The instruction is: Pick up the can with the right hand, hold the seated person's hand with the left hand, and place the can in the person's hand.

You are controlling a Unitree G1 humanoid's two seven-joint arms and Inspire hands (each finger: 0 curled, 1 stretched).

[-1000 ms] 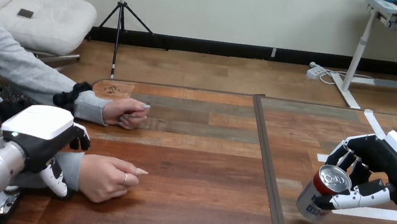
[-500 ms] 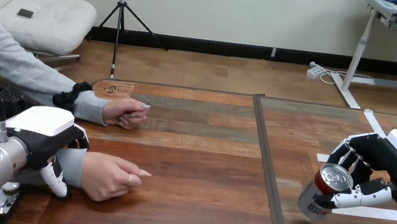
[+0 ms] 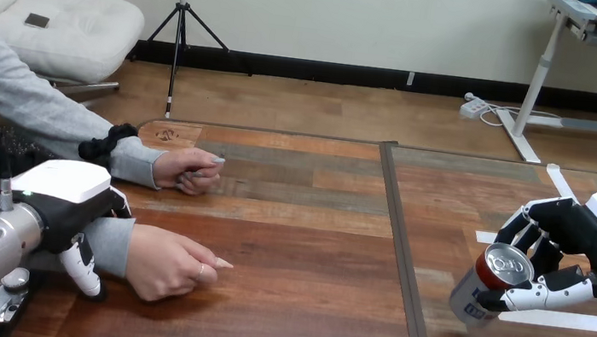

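A silver can [image 3: 482,287] with a red top hangs tilted just above the table's right part. My right hand [image 3: 590,247] is shut on it, fingers behind the can and thumb across its front. My left hand [image 3: 60,191] is at the lower left, with fingers over and thumb under the grey-sleeved wrist of the person's near hand [image 3: 171,265], curled round it. That hand rests on the wooden table [image 3: 303,246], loosely closed and palm down. The person's far hand [image 3: 187,169] lies as a loose fist further back.
White tape strips [image 3: 585,322] mark the table under and behind the can. A dark seam [image 3: 401,250] runs front to back between the table's two halves. Bare wood spans the stretch between the person's near hand and the can.
The person's near hand has slid a little to the right along the table, with my left hand on its wrist. The can has risen slightly in my right hand.
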